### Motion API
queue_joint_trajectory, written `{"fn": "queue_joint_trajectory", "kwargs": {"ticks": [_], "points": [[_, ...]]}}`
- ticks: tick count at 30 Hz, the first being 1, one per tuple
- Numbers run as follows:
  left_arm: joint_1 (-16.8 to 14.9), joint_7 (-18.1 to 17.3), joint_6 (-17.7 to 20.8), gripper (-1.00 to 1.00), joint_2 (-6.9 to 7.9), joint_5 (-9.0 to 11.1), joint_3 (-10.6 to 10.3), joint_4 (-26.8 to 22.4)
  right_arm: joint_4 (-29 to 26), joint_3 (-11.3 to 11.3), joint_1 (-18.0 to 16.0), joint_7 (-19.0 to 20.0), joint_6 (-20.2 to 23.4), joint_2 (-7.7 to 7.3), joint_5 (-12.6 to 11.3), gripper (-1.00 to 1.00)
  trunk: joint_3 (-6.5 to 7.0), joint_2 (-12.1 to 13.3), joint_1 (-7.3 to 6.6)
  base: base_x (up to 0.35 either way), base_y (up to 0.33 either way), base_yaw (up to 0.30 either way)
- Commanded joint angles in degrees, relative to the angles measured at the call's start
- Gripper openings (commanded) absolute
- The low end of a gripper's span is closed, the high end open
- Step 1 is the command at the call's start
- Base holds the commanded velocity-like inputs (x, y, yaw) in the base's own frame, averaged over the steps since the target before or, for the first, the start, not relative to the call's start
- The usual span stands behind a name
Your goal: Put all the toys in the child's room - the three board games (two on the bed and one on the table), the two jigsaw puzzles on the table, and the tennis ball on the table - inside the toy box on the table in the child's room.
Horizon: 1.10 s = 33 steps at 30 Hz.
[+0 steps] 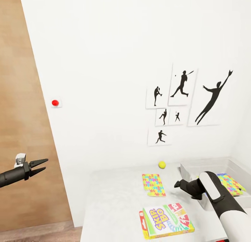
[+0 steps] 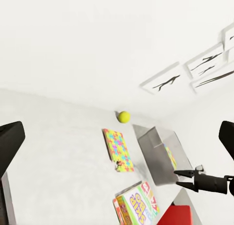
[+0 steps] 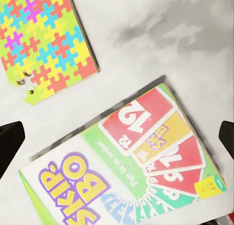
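On the pale grey table [image 1: 111, 200] lie a tennis ball [image 1: 161, 164] near the wall, one jigsaw puzzle [image 1: 153, 184] and a "Skip-Bo" board game [image 1: 167, 219], with a red and yellow edge under its left side. A second jigsaw puzzle [image 1: 228, 183] lies inside the light grey toy box [image 1: 209, 165] at the right. My right gripper [image 1: 177, 183] hovers open between the puzzle and the toy box; its wrist view looks down on the board game [image 3: 146, 157] and the puzzle [image 3: 44, 45]. Off the table's left end, my left gripper [image 1: 38, 167] is open in the air and holds nothing.
A wood-panel door [image 1: 21, 130] stands at the left, with a red round wall button [image 1: 55, 103] beside it. Black sports-silhouette pictures [image 1: 181, 85] hang on the white wall above the table. The table's left edge runs near my left arm.
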Motion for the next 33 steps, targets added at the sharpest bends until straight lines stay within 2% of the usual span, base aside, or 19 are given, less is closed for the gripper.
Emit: {"fn": "queue_joint_trajectory", "kwargs": {"ticks": [1,8,33], "points": [[0.0,-0.1,0.5,1.0,0.0,0.2,0.0,0.0,0.0,0.0,0.0,-0.6,0.1,0.0,-0.4,1.0,-0.13,-0.1,0.02,0.0,0.0,0.0],[0.0,-0.1,0.5,1.0,0.0,0.2,0.0,0.0,0.1,-0.1,0.0,-0.5,0.1,0.0,0.5,1.0,-0.78,-0.1,0.02,0.0,0.0,0.0],[0.0,0.0,0.4,1.0,-0.08,0.1,0.0,0.0,0.3,-0.1,-0.9,-0.6,0.1,0.0,0.8,1.0,-3.14,-0.1,0.02,0.0,0.0,0.0]]}}
